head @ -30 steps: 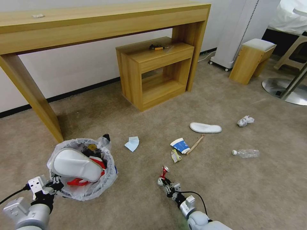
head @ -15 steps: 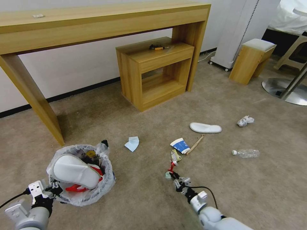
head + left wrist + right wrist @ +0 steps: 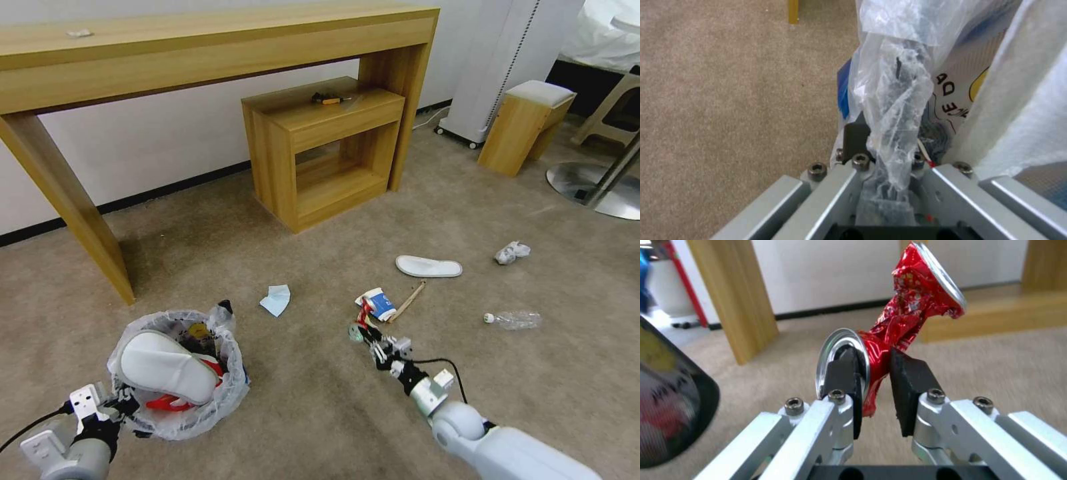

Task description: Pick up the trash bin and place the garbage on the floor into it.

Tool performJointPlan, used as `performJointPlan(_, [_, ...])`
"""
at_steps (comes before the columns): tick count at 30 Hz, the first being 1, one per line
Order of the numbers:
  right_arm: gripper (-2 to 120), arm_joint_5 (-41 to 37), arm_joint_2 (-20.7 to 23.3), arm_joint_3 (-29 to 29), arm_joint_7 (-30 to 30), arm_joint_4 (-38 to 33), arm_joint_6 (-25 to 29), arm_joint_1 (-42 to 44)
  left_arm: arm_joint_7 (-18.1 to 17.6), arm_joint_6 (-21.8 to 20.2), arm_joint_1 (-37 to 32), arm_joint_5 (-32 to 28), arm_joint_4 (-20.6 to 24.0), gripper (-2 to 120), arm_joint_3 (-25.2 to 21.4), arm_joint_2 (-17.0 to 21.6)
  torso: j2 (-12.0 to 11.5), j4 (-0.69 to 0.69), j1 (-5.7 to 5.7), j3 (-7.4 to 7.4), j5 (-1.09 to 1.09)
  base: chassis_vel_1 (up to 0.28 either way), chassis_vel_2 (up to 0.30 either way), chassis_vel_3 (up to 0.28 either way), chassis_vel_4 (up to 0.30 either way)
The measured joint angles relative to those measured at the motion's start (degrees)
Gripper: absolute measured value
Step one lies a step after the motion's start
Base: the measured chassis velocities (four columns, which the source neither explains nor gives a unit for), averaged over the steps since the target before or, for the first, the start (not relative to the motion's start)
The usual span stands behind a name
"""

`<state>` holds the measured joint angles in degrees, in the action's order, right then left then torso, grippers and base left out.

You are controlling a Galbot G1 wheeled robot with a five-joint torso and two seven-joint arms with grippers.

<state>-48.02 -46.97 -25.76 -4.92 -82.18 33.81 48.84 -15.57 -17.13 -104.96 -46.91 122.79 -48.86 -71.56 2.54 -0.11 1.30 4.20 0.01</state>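
The trash bin (image 3: pixel 223 390), lined with a crinkly printed bag (image 3: pixel 889 86), hangs low at the near left. My left gripper (image 3: pixel 123 403) is shut on its rim and bag (image 3: pixel 887 160). A white slipper (image 3: pixel 167 367) and red wrappers lie inside. My right gripper (image 3: pixel 367 331) is shut on a crushed red can (image 3: pixel 902 323), held well above the floor (image 3: pixel 320 413) near the blue-white paper cup (image 3: pixel 380 305). More garbage lies on the carpet: a wooden stick (image 3: pixel 408 301), a second slipper (image 3: pixel 428 267), a pale tissue (image 3: pixel 275 299), a clear bottle (image 3: pixel 513 321) and a white wad (image 3: pixel 512 252).
A long wooden desk (image 3: pixel 200 47) stands along the far wall, with a small wooden cabinet (image 3: pixel 327 150) under its right end. A padded stool (image 3: pixel 527 123) and a round metal base (image 3: pixel 593 190) stand at the far right.
My right arm has lifted the can well up from the floor. The bin in my left gripper has shifted slightly nearer and to the right.
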Motion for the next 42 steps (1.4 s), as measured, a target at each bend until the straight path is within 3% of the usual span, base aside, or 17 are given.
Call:
performJointPlan(12, [14, -4.0, 5.9, -5.6, 0.9, -14.8, -2.5, -11.5, 1.1, 0.0, 0.0, 1.7, -0.4, 0, 0.3, -0.6, 0.0, 0.01, 0.0, 0.0, -0.01, 0.0, 0.0, 0.0, 0.0])
performJointPlan(22, [14, -5.2, 6.9, -10.9, 2.2, -23.5, -5.1, -16.4, 1.4, 0.1, 0.1, 1.9, -1.0, 0, 0.5, -0.1, 0.0, 0.0, 0.0, 0.0, -0.01, 0.0, 0.0, 0.0, 0.0])
performJointPlan(34, [14, -7.4, 4.1, -20.5, 2.2, -26.7, -6.0, -24.0, 1.3, -0.3, 0.9, 1.6, -1.8, 0, 0.7, 1.5, 0.0, 0.0, 0.0, 0.0, -0.02, 0.0, 0.0, 0.0, 0.0])
performJointPlan(42, [14, -9.3, -0.2, -29.6, 1.3, -26.2, -5.3, -31.4, 0.4, -1.4, 1.8, -0.3, -2.0, 0, 0.8, 3.1, 0.0, 0.0, 0.0, 0.0, -0.01, 0.0, 0.0, 0.0, 0.0])
